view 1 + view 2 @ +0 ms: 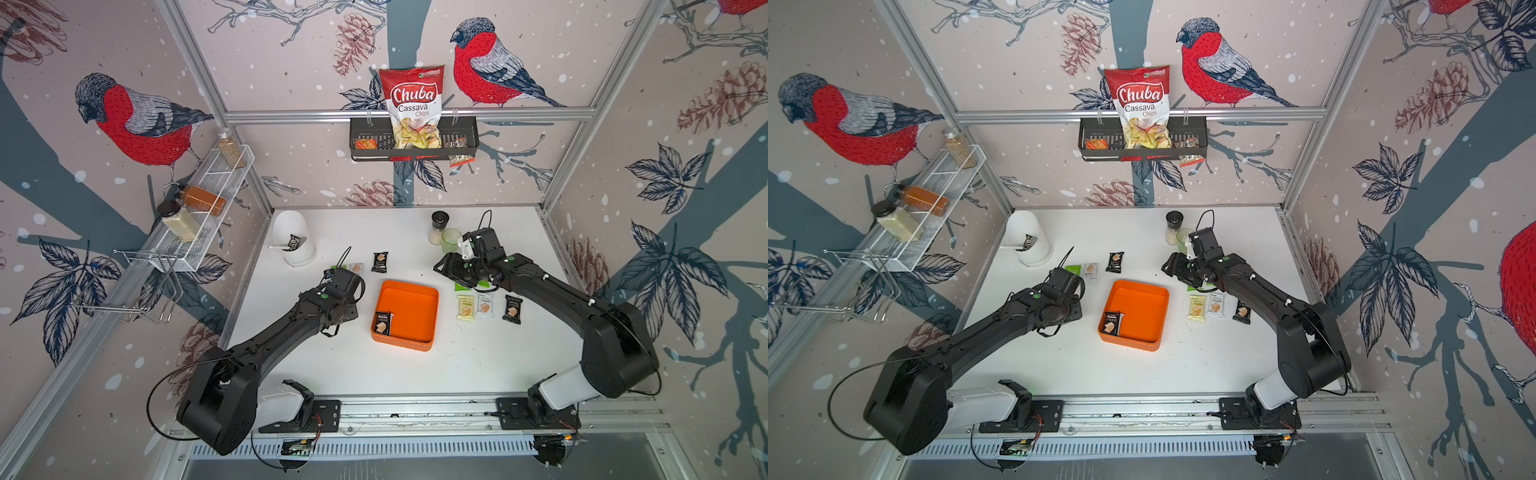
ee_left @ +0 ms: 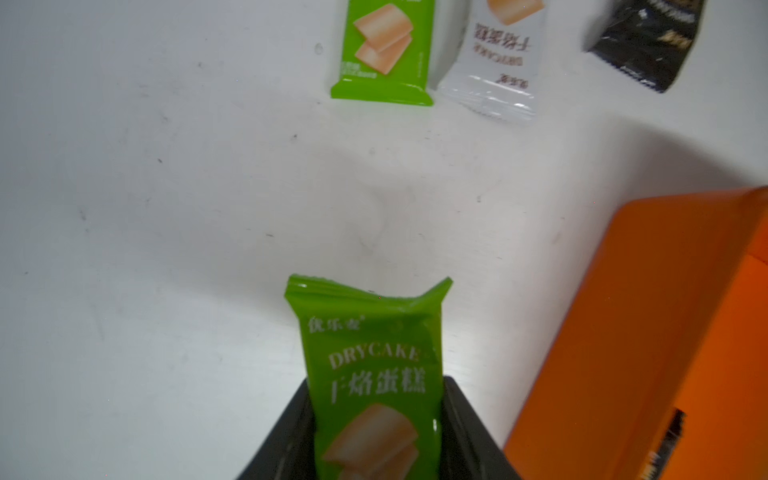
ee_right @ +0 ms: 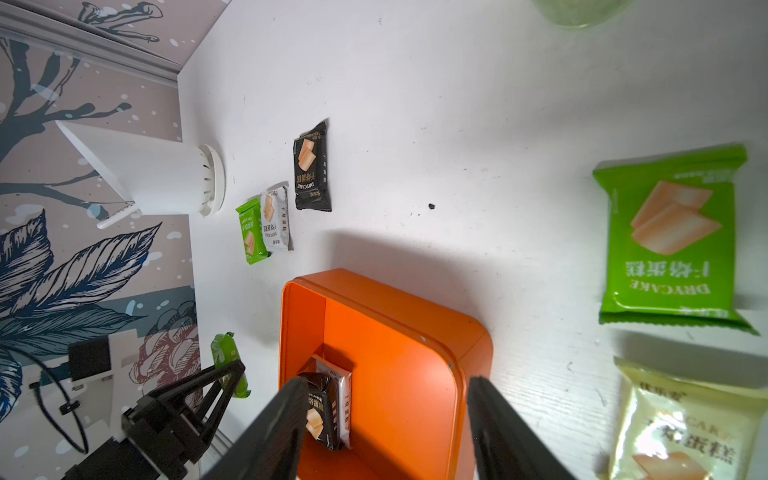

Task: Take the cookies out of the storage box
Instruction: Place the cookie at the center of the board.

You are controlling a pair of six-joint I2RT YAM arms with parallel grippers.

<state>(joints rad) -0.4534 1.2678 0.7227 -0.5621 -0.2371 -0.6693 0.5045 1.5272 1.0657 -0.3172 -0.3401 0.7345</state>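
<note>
Cookies lie scattered on the white desk [image 1: 332,365] in both top views, with the orange storage box [image 1: 415,305] mid-desk between the left arm [image 1: 286,328] and the right arm [image 1: 552,291]. One boxed black packet [image 1: 383,323] leans in the box corner nearest the left arm. Beyond that arm lie a far green packet [image 1: 1073,271], a far white packet [image 1: 1090,272] touching it, and a far black packet [image 1: 1115,262] a little apart. Beside the right arm a pale yellow packet [image 1: 466,308], a white packet [image 1: 485,305] and a black packet [image 1: 513,309] sit in a row outside the box. The left wrist view shows the left pincer [image 2: 378,384] clamped on a held green packet [image 2: 370,332], clear of the desk, with the box wall just to one side. In the right wrist view the right pincer [image 3: 386,382] stands wide and holds nothing, above the box's rim. The boxed black packet shows just past one finger, with a paler packet [image 3: 344,395] tucked behind it. A near green packet [image 3: 669,237] lies flat on the desk outside the box.
</note>
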